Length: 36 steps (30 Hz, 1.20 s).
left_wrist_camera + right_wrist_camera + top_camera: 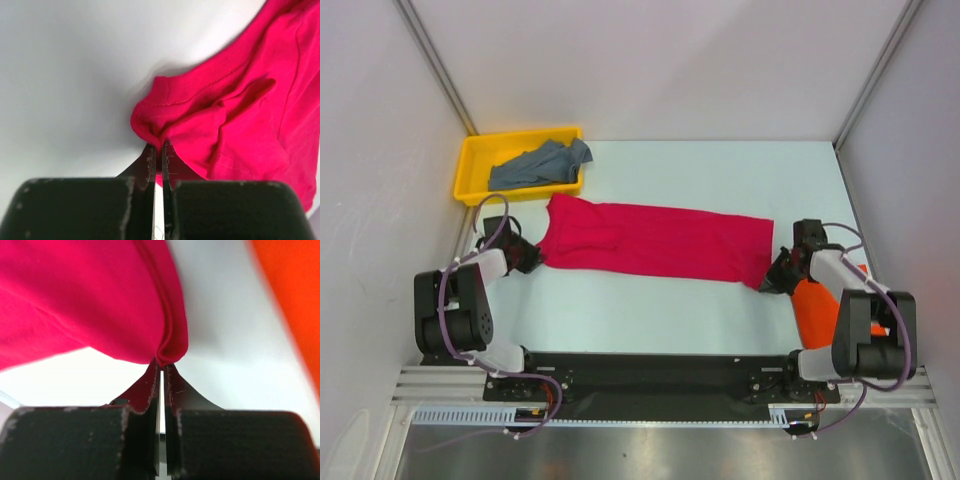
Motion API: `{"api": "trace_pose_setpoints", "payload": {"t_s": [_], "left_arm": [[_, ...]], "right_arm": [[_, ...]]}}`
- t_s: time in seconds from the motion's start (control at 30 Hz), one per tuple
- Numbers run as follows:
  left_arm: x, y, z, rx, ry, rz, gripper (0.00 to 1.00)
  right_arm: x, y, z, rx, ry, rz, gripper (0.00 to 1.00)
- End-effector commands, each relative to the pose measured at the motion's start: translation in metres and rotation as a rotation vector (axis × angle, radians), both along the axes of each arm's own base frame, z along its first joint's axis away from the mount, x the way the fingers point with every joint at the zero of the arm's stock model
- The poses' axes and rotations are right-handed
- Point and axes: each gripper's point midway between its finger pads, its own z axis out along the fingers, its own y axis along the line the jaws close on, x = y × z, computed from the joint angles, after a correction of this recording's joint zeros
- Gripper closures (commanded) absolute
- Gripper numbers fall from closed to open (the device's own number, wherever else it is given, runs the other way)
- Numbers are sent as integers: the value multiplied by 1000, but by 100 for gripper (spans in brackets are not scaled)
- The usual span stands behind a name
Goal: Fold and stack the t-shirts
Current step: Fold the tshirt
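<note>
The crimson-pink shirt (pixel 655 243) lies stretched in a long band across the middle of the white bench (pixel 650 310), running left to right. The left hand (pixel 532 255) is at the band's left end. In the left wrist view its fingers are pressed together on a bunched bit of stitched hem at the shirt's near corner. The right hand (pixel 770 280) is at the band's right end, and the right wrist view shows its fingers pinching a doubled fold of the shirt's edge.

The orange-red shirt (pixel 815 305) lies at the right side of the bench, just beside the right hand and partly hidden by that arm. The grey-blue shirt (pixel 538 165) sits crumpled in the yellow tray (pixel 470 170) at the far left corner, near the crimson-pink shirt's left end.
</note>
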Motion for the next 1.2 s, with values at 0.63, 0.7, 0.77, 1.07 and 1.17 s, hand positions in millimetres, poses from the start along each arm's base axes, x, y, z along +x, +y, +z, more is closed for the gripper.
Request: {"api": "trace_pose_setpoints", "payload": {"t_s": [0.63,0.7,0.77,1.07,1.17], "left_arm": [[70,-100,3,125,-30,-365,100],[82,-124,-2,121,-18,-410,100],[98,-146,-6,120,-18,-444,100],[172,-222,-5,65,-71,-537,100],[202,-247,-5,14,-123,-569,99]], "right_arm": [[-136,72,35,-15,48,337,100],[-136,73,38,-11,42,327,100],[-136,74,39,-2,41,318,100],[-134,78,43,28,12,293,100],[-129,85,42,57,2,292,100]]}}
